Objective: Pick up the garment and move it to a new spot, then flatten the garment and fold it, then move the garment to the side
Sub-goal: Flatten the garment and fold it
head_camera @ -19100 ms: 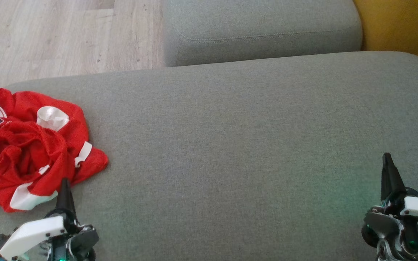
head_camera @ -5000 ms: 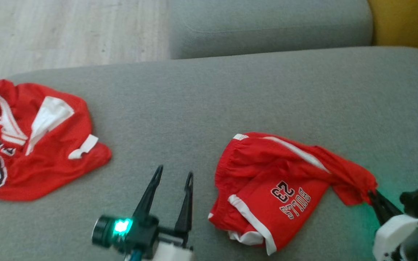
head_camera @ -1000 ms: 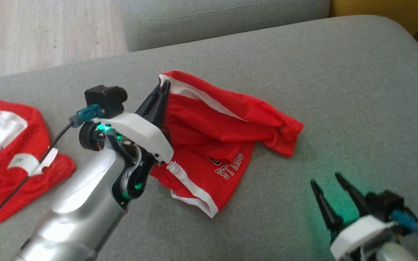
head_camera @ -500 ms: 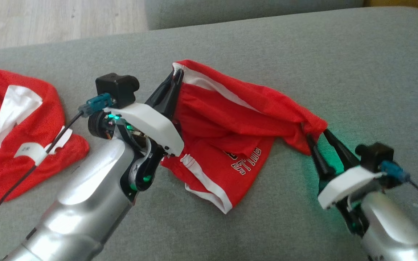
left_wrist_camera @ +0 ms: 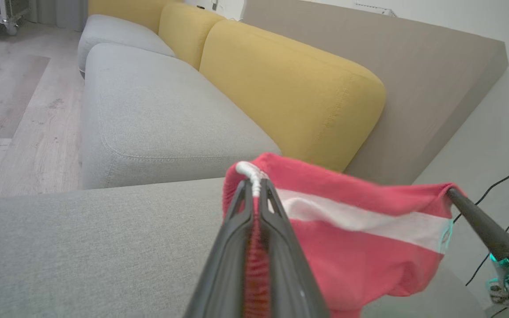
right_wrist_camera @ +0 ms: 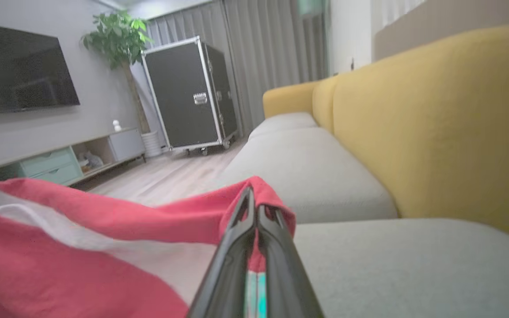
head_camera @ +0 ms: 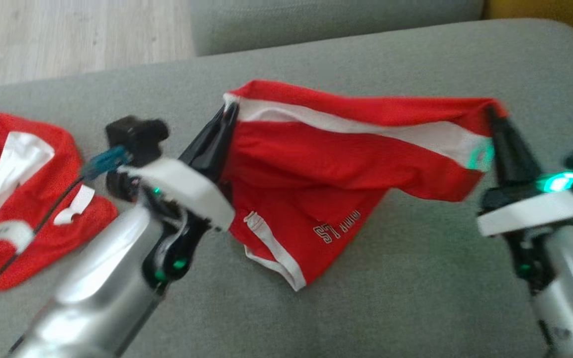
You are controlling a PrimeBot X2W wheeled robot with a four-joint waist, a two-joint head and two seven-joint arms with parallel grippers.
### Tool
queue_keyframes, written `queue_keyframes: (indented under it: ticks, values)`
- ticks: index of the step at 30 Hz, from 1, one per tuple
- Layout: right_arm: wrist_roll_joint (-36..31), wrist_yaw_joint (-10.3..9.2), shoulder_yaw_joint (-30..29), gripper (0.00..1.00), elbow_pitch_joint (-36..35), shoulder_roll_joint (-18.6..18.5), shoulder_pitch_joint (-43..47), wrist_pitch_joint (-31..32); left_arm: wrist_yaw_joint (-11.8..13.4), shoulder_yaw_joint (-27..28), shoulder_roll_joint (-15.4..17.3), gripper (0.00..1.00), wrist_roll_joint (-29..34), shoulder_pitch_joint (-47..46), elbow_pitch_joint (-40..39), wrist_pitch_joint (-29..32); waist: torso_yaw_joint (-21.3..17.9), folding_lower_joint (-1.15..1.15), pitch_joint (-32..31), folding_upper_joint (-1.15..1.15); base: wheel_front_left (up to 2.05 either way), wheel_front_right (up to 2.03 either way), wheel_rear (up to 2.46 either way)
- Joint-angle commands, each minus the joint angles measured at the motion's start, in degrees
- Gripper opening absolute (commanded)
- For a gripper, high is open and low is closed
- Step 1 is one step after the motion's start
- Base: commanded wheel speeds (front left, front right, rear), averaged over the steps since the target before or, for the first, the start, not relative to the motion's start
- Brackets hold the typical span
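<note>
— Left gripper [head_camera: 228, 112], what is it doing?
— Clamping the white-trimmed corner of the red shorts [head_camera: 316, 164], its arm angling up from the lower left.
— And the shorts?
— Hanging stretched over the grey cushion [head_camera: 416, 298], lower part drooping. The right gripper [head_camera: 490, 112] is pinching the opposite corner, fingers pointing up.

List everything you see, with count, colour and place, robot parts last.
seat cushions: three, grey, in a row
back cushions: three, yellow, behind the seats
shorts: one, red with white stripe, held taut over the near cushion
jersey: one, red and white, lying on the near cushion, robot's left
floor: pale wood, beyond the sofa
flight case: one, black, across the room
plant: one, green, beside the case
television: one, dark, on the wall
left gripper: shut on the shorts' left corner
right gripper: shut on the shorts' right corner
</note>
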Motion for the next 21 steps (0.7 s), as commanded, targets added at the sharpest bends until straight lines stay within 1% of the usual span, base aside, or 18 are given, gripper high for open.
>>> queue_keyframes:
  ticks: [1, 3, 6, 9, 11, 13, 14, 17, 18, 19, 21]
  values:
    - [0.4, -0.04, -1.5, 0.0, -4.4, -2.0, 1.9, -0.7, -0.3, 3.6, 3.4, 0.0, -1.0, -0.2, -4.1, -0.3, -1.3, 0.0, -1.5, 0.0, 0.0, 0.0, 0.0]
    - [0.6, -0.04, -4.7, 0.0, -7.7, -3.6, 4.1, -0.7, -0.5, 4.1, 5.6, 0.0, -2.4, 1.9, -8.6, 0.9, -1.8, 0.0, -2.1, 0.0, 0.0, 0.0, 0.0]
    - [1.2, -0.04, -8.5, 0.0, -11.8, -6.6, 7.4, -0.5, -0.3, 5.3, 7.8, 0.0, -6.0, 4.4, -16.7, 3.4, -1.8, 0.0, -2.4, 0.0, 0.0, 0.0, 0.0]
    - [2.3, -0.04, -11.8, 0.0, -15.0, -8.5, 9.3, 2.8, 1.1, 5.8, 8.7, 0.0, -9.0, 5.3, -23.8, 6.3, -1.3, 0.0, -1.6, 0.0, 0.0, 0.0, 0.0]
    - [3.0, -0.04, -12.2, 0.0, -15.3, -9.7, 9.2, 6.1, 2.0, 5.7, 8.5, 0.0, -10.3, 5.2, -26.3, 8.0, -0.9, 0.0, -0.3, 0.0, 0.0, 0.0, 0.0]
    - [5.0, -0.04, -11.4, 0.0, -14.0, -9.8, 7.2, 8.7, 2.4, 4.7, 8.0, 0.0, -9.9, 4.1, -26.4, 9.2, -0.3, 0.0, 1.3, 0.0, 0.0, 0.0, 0.0]
    - [5.7, -0.04, -10.1, 0.0, -12.6, -10.1, 5.7, 10.1, 2.4, 4.3, 7.3, 0.0, -10.0, 3.5, -25.7, 9.5, 0.0, 0.0, 2.2, 0.0, 0.0, 0.0, 0.0]
    - [6.8, -0.04, -6.8, 0.0, -5.6, -9.6, -0.5, 11.7, 2.0, 3.6, 4.7, 0.0, -9.7, 1.3, -21.7, 9.3, 0.7, 0.0, 4.7, 0.0, 0.0, 0.0, 0.0]
    - [6.7, -0.04, -5.9, 0.05, -2.5, -9.1, -2.9, 11.3, 1.8, 3.6, 3.9, 0.0, -9.4, 0.4, -19.9, 8.9, 0.8, 0.0, 5.5, 0.0, 0.0, 0.0, 0.0]
    - [6.3, -0.04, -5.3, 1.0, 0.6, -8.5, -5.3, 10.4, 1.6, 3.7, 3.2, 0.0, -8.9, -0.5, -17.9, 8.3, 0.9, 0.0, 6.2, 0.0, 0.0, 0.0, 0.0]
    - [5.7, -0.04, -3.1, 1.0, 6.1, -7.1, -9.1, 8.8, 1.0, 3.8, 1.8, 0.0, -8.2, -2.0, -13.8, 6.9, 1.2, 0.0, 7.3, 0.0, 0.0, 0.0, 0.0]
